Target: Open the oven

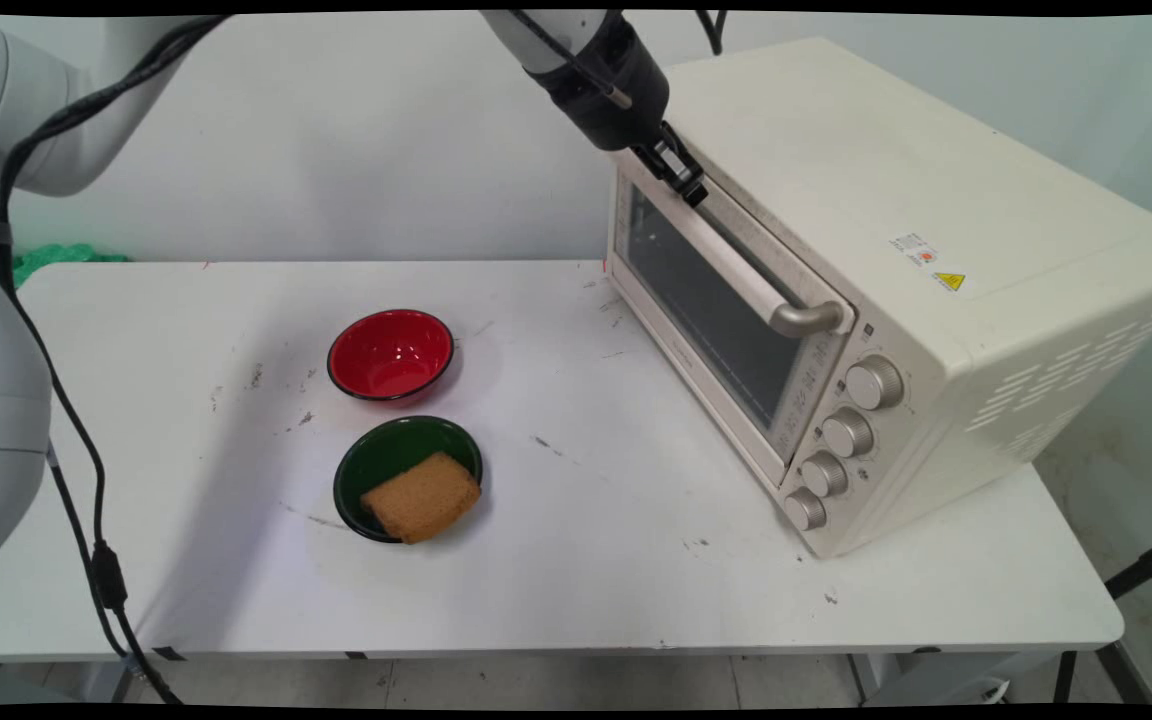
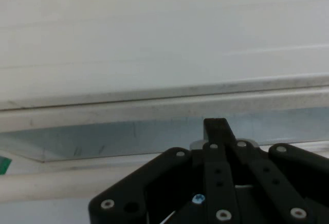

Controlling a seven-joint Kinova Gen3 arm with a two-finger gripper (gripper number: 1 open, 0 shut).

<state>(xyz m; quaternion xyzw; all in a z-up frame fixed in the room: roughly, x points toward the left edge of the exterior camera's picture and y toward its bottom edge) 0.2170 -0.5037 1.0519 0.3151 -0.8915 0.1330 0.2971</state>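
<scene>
Main view: white table (image 1: pixel 586 580), cream toaster oven (image 1: pixel 886 230) on its right side, door (image 1: pixel 701 300) closed and facing left. The gripper (image 1: pixel 684 178) comes down from the top edge and sits at the door's upper far corner, touching or just off the far end of the handle (image 1: pixel 736 272). The fingers look pressed together with nothing between them. Four knobs (image 1: pixel 846 432) sit at the oven's near end. A red bowl (image 1: pixel 391 353), empty, is mid-table. A green bowl (image 1: pixel 376 465) is just near of it with a brown bread slice (image 1: pixel 423 495) leaning on its near-right rim. Both bowls are well apart from the gripper, left and near of it. Black cables (image 1: pixel 56 380) hang on the left.

Hand view: the gripper (image 2: pixel 216 126) is closed, its tip pointing at the door's top frame (image 2: pixel 154 106). Glass (image 2: pixel 103 139) lies beyond it and the handle (image 2: pixel 51 188) shows as a white bar at lower left. No clear gap between tip and frame, so contact can't be confirmed.

Risk, as a judgement: the closed tip has only a thin edge to bear on, so it could slide off the handle or door rim. Pushing on that far corner could also shift or rock the whole oven, which stands near the table's right edge. The hanging cables could snag.

The oven handle is right under the fingertips, running toward the near right.
</scene>
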